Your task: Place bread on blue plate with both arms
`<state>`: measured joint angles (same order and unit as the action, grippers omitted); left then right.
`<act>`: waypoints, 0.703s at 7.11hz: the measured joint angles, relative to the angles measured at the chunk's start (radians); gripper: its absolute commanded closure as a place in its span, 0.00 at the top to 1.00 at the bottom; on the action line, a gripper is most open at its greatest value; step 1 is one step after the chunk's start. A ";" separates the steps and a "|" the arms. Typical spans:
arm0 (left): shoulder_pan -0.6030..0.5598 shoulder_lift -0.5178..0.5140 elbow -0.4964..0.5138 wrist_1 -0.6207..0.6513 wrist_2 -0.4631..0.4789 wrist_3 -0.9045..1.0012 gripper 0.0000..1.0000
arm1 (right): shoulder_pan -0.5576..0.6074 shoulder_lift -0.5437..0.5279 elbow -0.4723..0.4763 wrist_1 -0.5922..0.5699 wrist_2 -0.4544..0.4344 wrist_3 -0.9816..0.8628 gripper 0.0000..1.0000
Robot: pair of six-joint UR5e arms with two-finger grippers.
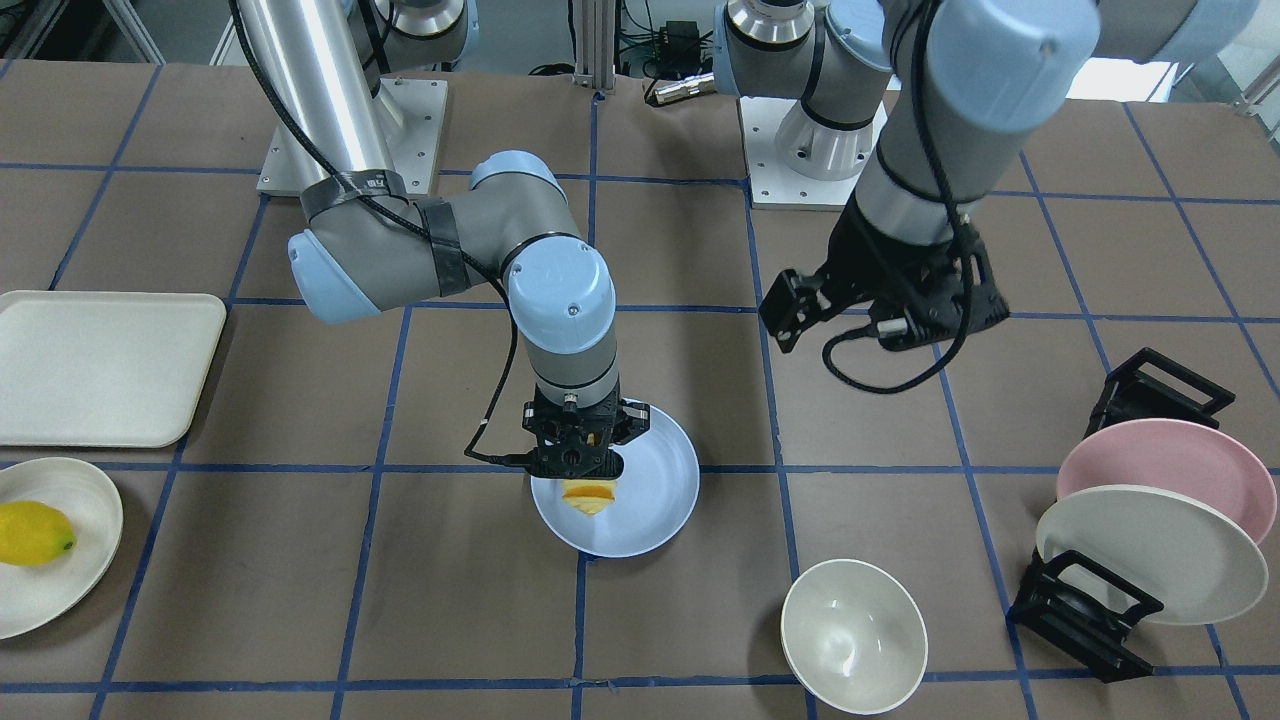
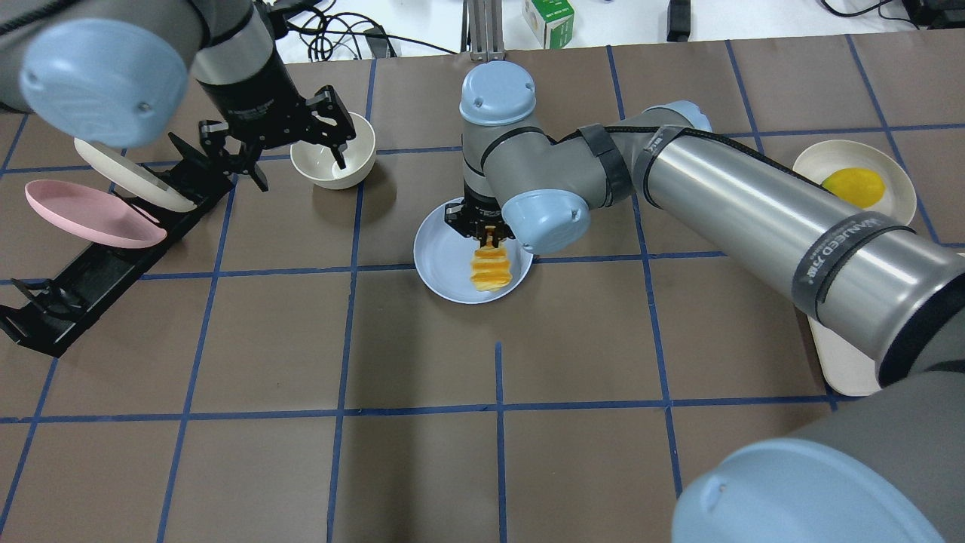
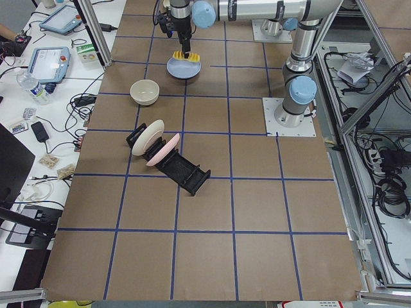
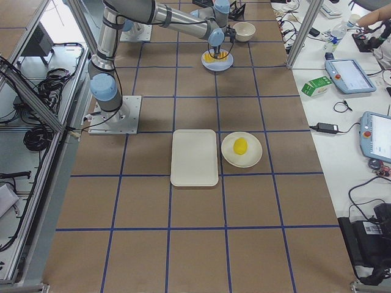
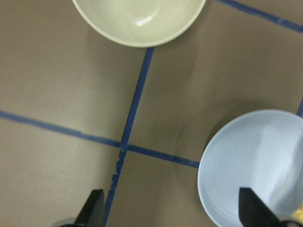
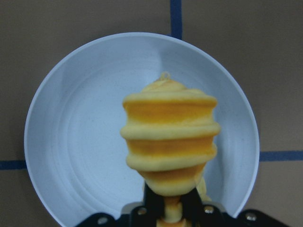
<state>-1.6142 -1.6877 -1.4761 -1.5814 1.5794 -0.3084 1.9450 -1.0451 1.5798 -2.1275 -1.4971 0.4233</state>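
Orange crusts and pale yellow faces: the bread point(image 6: 170, 142) shows as a short row of thin overlapping slices, banded orange and yellow, widest near the middle and narrowing at each end. The right tool point(image 6: 173, 209) is clamped narrowly on one end of the loaf, with the black fingers point(image 6: 150, 203) pinching the last slices. The rest of the row juts out over the blue plate point(image 6: 71, 142).

From overhead, the bread point(image 2: 490, 268) sits over the plate's point(image 2: 437, 256) half nearest the robot, inside the rim. The right tool point(image 2: 482, 226) stands upright just above it. I cannot tell whether the underside of the loaf touches the plate. The plate itself is round, shallow and pale lavender-blue, and it lies flat on the brown desk point(image 2: 301, 339) near the middle.

Over on the other side, the left tool point(image 2: 301, 170) hangs above the desk with its jaws spread wide and gripping nothing. It is beside a cream bowl point(image 2: 354, 143) and well apart from the bread. Its wrist camera catches that bowl point(image 5: 137, 23) at the top and the blue plate point(image 5: 255, 156) at the lower right. A yellow lemon point(image 2: 852, 186) rests on a cream plate point(image 2: 893, 170) far off on the robot's right.
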 measured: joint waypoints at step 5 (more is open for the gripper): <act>-0.001 0.079 -0.016 -0.069 0.062 0.160 1.00 | -0.007 -0.011 -0.003 0.000 -0.003 -0.001 1.00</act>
<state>-1.6153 -1.6088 -1.4924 -1.6504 1.6417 -0.1485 1.9377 -1.0562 1.5768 -2.1279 -1.5003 0.4223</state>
